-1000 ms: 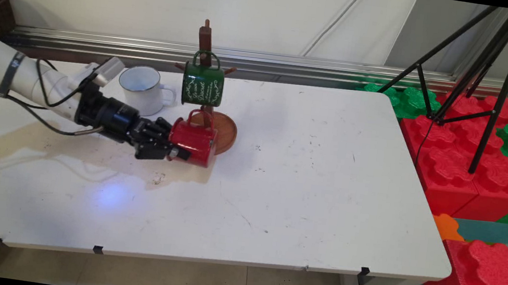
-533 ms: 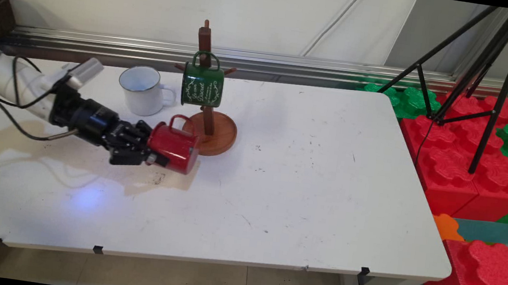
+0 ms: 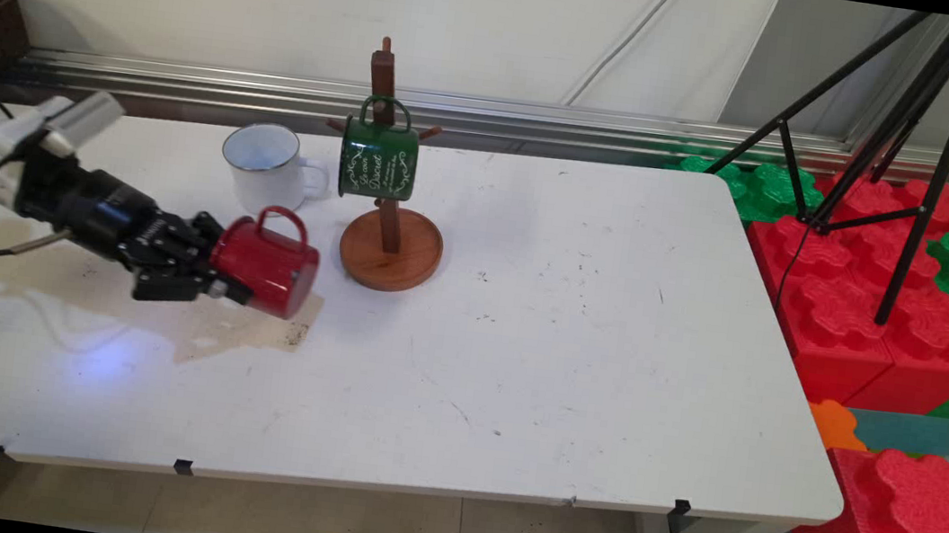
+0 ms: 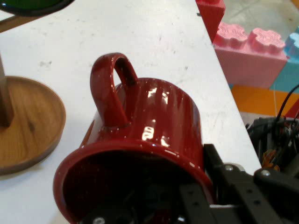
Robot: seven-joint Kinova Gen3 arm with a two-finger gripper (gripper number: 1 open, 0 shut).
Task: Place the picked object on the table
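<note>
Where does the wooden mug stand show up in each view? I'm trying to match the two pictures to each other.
Main view: the wooden mug stand is centre-left, right of the red mug held in the gripper, with a green mug hanging on it.
Hand view: only its round base and parts of its post and a peg show at the left edge, left of the red mug.
Shared landmark: the red mug's handle, on the side towards the stand.

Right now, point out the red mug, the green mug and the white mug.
red mug (image 3: 268,265), main view, on its side wall.
green mug (image 3: 379,162), main view, on its lettered side.
white mug (image 3: 268,178), main view, on its outer wall.
</note>
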